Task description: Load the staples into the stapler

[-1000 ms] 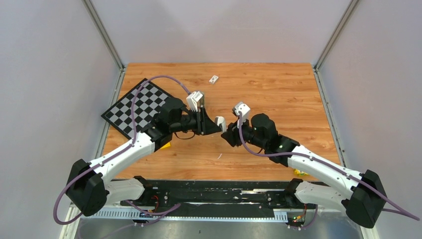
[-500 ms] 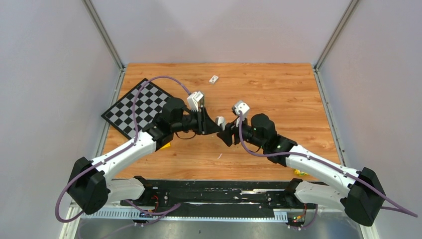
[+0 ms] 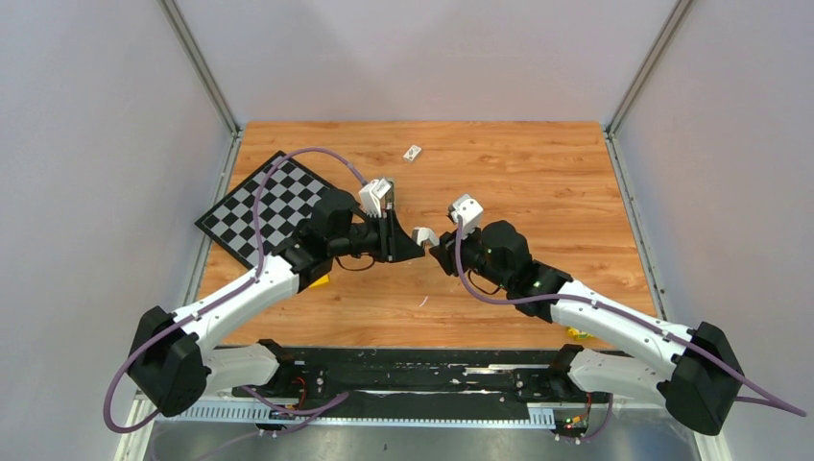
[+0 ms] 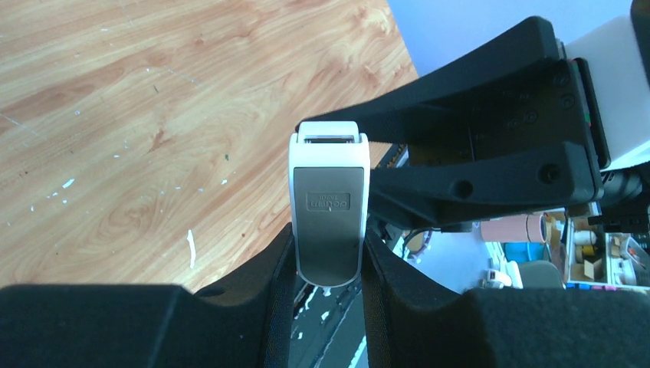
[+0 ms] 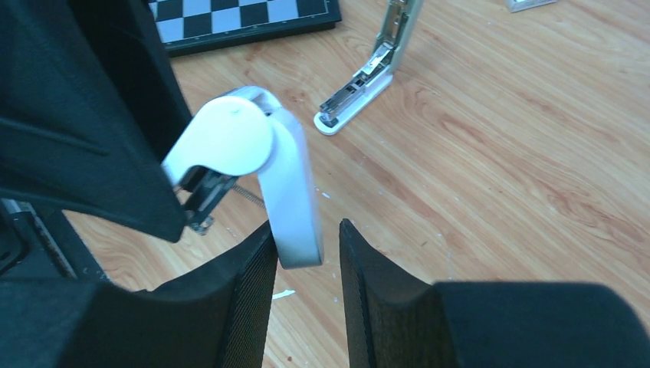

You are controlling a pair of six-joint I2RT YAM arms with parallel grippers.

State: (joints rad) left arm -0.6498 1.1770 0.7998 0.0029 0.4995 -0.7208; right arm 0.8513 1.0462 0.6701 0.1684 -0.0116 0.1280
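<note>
My left gripper [image 4: 328, 239] is shut on the stapler [image 4: 328, 207], a slim grey and white one held above the table at mid-centre [image 3: 420, 235]. In the right wrist view the stapler [image 5: 260, 161] is hinged open. Its white lid hangs down between the fingers of my right gripper [image 5: 306, 234], while its metal channel and spring run under the left gripper. The lid lies against one finger and a gap shows to the other, so the right gripper [image 3: 440, 253] is open around it. No staples are clearly in view. A thin pale sliver [image 3: 423, 302] lies on the wood, and I cannot tell what it is.
A checkered board [image 3: 264, 206] lies at the left. A tiny white box [image 3: 412, 152] sits near the back. Another opened stapler-like piece with a metal channel [image 5: 360, 88] rests on the table beyond the grippers. A yellow block [image 3: 323, 281] peeks out under the left arm.
My right gripper has barely shifted at the stapler, and its jaws narrowed around the hanging lid. The left gripper kept its hold and barely shifted.
</note>
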